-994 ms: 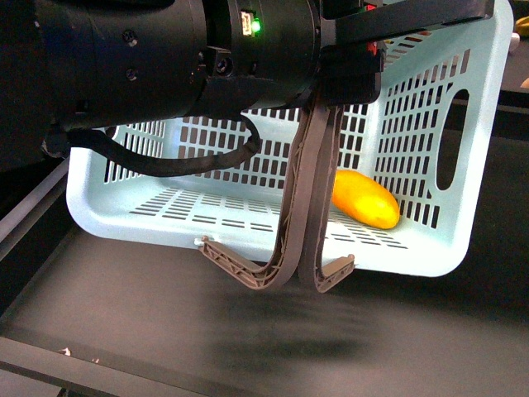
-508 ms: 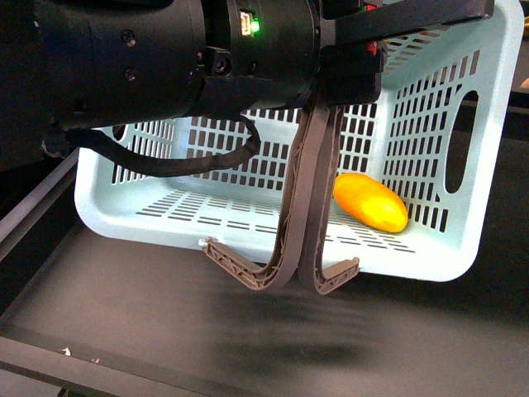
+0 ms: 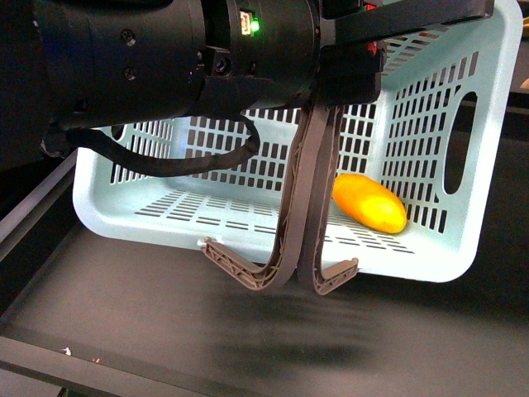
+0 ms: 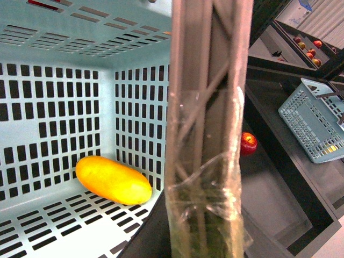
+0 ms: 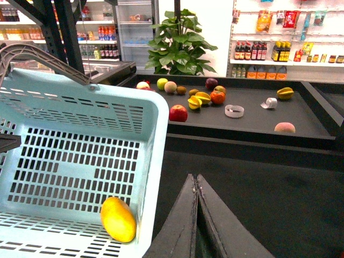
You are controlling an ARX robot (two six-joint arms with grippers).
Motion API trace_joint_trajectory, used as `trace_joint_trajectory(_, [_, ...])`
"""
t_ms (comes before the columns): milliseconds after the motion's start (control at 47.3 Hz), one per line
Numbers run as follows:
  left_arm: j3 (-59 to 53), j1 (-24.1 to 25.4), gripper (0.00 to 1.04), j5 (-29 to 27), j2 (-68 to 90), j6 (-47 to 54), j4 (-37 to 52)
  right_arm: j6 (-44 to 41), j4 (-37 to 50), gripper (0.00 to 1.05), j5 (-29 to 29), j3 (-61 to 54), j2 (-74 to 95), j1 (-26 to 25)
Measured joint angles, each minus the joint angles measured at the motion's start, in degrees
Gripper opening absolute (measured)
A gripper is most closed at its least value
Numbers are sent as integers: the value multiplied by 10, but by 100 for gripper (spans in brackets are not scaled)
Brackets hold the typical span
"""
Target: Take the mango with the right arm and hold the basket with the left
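Worktop comes first, dark and wide. The basket throws a soft shadow on it just in from its near edge, so I judge the basket is hanging clear, not resting.

Over it, the left arm fills the top of the front view, green light lit. The left gripper is clamped on the two grey-brown handles, which are pressed together into one bundle. That looks to be why the basket can hang from a single grip.

The basket is pale blue and tips, with the mouth turned this way and one long wall lowest. The pinched handles pull from one side of its weight, which I think explains the lean.

The mango lies on its side inside. It is on the slotted surface in the low corner, against the end wall with the oval hand-hole. Probably it settled there because of the tilt. So the picking looks done, and only the holding goes on.

The right gripper hangs outside the basket, beside its end wall. Its two fingers are pressed tip to tip with nothing between them.
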Motion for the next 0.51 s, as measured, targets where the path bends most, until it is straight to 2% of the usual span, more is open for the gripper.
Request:
trace_joint_trajectory(42, [0, 0, 10, 0, 0, 0, 0, 0, -7, 2, 0, 0, -6, 0])
trace_joint_trajectory(85, [0, 0, 10, 0, 0, 0, 0, 0, -61, 2, 0, 0, -47, 0])
trace_joint_trajectory(148, [0, 0, 10, 0, 0, 0, 0, 0, -99, 2, -1, 0, -82, 0])
trace_joint_trajectory(508, [0, 0, 10, 0, 0, 0, 0, 0, -108, 2, -1, 0, -103, 0])
